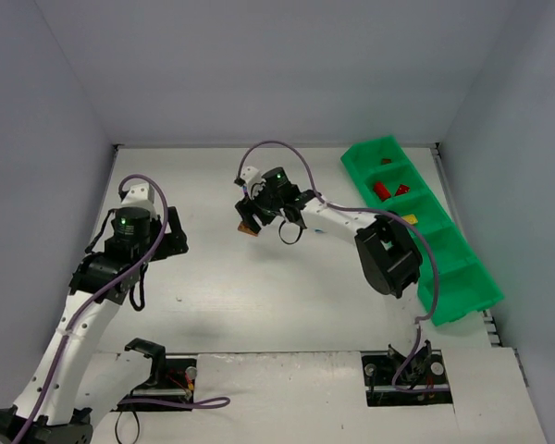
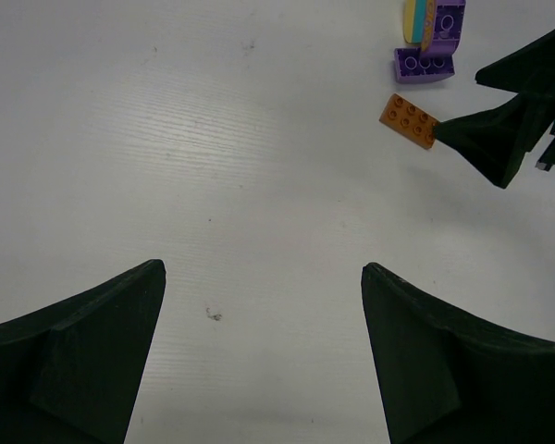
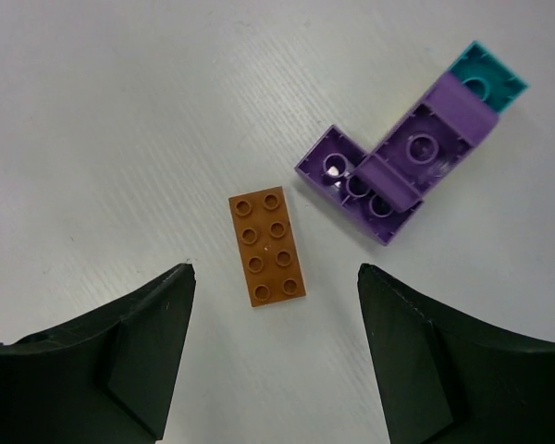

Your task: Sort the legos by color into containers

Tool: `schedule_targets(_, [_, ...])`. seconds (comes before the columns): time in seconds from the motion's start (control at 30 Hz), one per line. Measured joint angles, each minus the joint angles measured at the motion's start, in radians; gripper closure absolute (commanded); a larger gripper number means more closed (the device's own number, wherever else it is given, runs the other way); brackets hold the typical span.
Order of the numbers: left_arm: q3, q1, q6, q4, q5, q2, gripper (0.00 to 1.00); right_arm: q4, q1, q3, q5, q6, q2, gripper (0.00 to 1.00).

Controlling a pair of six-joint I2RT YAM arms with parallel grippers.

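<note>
Right fingers (image 3: 120,370) spread wide over the tabletop (image 3: 92,111), pinching nothing. The brown brick (image 3: 266,247) lies flat with its near end between the tips, touching neither. It is studs up, 2 rows of 4, and its long axis runs almost straight away from the wrist, far end leaning slightly left. Purple bricks (image 3: 393,171) with a teal brick (image 3: 488,76) sit just beyond to the right. Left fingers (image 2: 83,351) spread too, nothing between them.
</note>
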Motion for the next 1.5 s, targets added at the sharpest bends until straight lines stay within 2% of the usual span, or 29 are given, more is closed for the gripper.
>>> schedule_targets(0.23, [0.0, 0.0, 0.007, -0.018, 0.001, -0.013, 0.2, -0.033, 0.032, 0.037, 0.012, -0.032, 0.106, 0.34])
schedule_targets(0.37, [0.0, 0.0, 0.008, -0.024, 0.001, -0.013, 0.2, -0.034, 0.048, 0.041, 0.037, -0.048, 0.14, 0.46])
schedule_targets(0.4, [0.0, 0.0, 0.007, -0.024, 0.001, -0.013, 0.2, -0.034, 0.053, 0.043, 0.048, -0.051, 0.14, 0.58])
schedule_targets(0.47, [0.0, 0.0, 0.008, -0.024, 0.001, -0.012, 0.2, -0.036, 0.061, 0.044, 0.066, -0.057, 0.14, 0.76])
schedule_targets(0.5, [0.0, 0.0, 0.008, -0.024, 0.001, -0.011, 0.2, -0.037, 0.064, 0.044, 0.072, -0.057, 0.141, 0.92])
schedule_targets(0.53, [0.0, 0.0, 0.008, -0.024, 0.002, -0.01, 0.2, -0.035, 0.066, 0.044, 0.082, -0.06, 0.141, 0.99])
schedule_targets(0.77, [0.0, 0.0, 0.013, -0.024, 0.002, -0.008, 0.2, -0.01, 0.038, -0.019, 0.138, 0.0, 0.095, 1.0])
schedule_targets(0.87, [0.0, 0.0, 0.014, -0.023, 0.002, -0.005, 0.2, -0.002, -0.035, -0.067, 0.167, 0.063, 0.031, 1.0])
schedule_targets(0.9, [0.0, 0.0, 0.014, -0.023, 0.003, -0.003, 0.2, 0.006, -0.11, -0.076, 0.196, 0.112, -0.022, 1.0])
schedule_targets(0.97, [0.0, 0.0, 0.014, -0.022, 0.006, 0.005, 0.2, 0.02, -0.171, -0.071, 0.237, 0.152, -0.057, 1.0])
schedule_targets(1.27, [0.0, 0.0, 0.014, -0.014, 0.009, 0.038, 0.2, 0.028, -0.493, 0.091, 0.498, 0.449, -0.108, 1.0])
schedule_targets(1.4, [0.0, 0.0, 0.014, -0.004, 0.009, 0.057, 0.2, 0.027, -0.547, 0.156, 0.546, 0.513, -0.058, 0.98])
schedule_targets(1.5, [0.0, 0.0, 0.014, 0.012, 0.01, 0.075, 0.2, 0.023, -0.558, 0.213, 0.556, 0.538, 0.008, 0.93])
